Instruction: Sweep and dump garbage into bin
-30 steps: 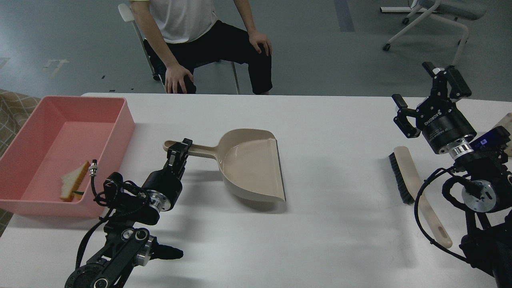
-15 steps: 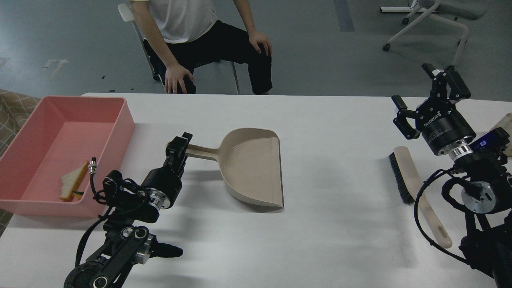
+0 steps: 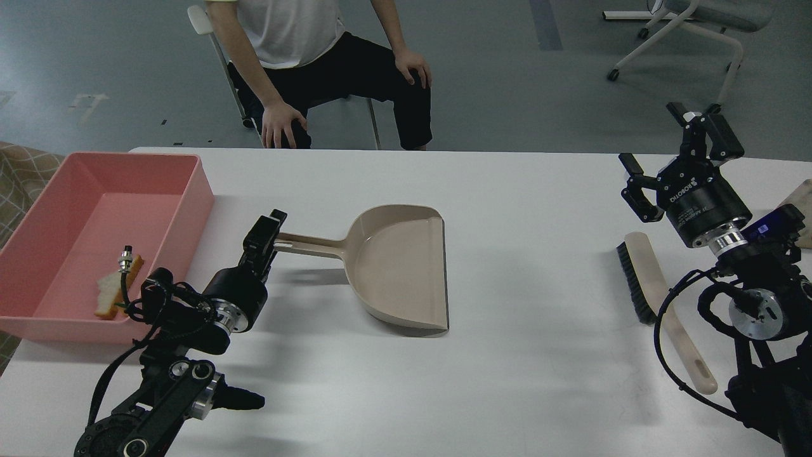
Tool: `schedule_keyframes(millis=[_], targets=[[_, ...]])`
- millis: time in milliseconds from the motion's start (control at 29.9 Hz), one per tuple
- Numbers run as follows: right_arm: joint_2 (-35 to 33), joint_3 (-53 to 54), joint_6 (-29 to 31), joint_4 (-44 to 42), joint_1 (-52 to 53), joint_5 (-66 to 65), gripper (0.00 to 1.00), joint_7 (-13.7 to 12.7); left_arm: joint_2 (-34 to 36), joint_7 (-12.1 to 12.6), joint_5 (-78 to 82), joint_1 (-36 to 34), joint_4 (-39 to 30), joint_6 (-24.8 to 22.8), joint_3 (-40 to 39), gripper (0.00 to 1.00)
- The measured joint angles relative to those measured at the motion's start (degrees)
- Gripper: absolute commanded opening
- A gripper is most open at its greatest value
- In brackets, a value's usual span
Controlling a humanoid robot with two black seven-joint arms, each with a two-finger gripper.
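Observation:
The salmon-pink bin (image 3: 190, 190) stands at the table's left edge. The bread slice (image 3: 109, 293) lies inside it near the front wall, partly behind my left arm's cable plug. The yellow sponge piece is out of view. The beige dustpan (image 3: 396, 266) lies flat on the table, handle pointing left. My left gripper (image 3: 265, 233) is at the tip of that handle; its dark fingers cannot be told apart. My right gripper (image 3: 672, 155) is open and empty, raised above the table at the far right.
The beige brush (image 3: 660, 298) with black bristles lies on the table below my right gripper. A person sits on a chair (image 3: 203, 19) behind the table's far edge. A beige object (image 3: 800, 203) shows at the right edge.
The dustpan has come down from a tilt to lie flat. My left gripper has drawn back to the left, to the handle's tip. The right arm has barely moved.

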Motion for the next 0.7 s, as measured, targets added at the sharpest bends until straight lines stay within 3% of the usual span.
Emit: schedule_keyframes(millis=[702], targets=[[0.06,0.0,0.0,-0.46,-0.2,-0.02,1.0,0.31,10.99,0.11,-0.7,-0.46,-1.89,0.11,-1.66,0.8]])
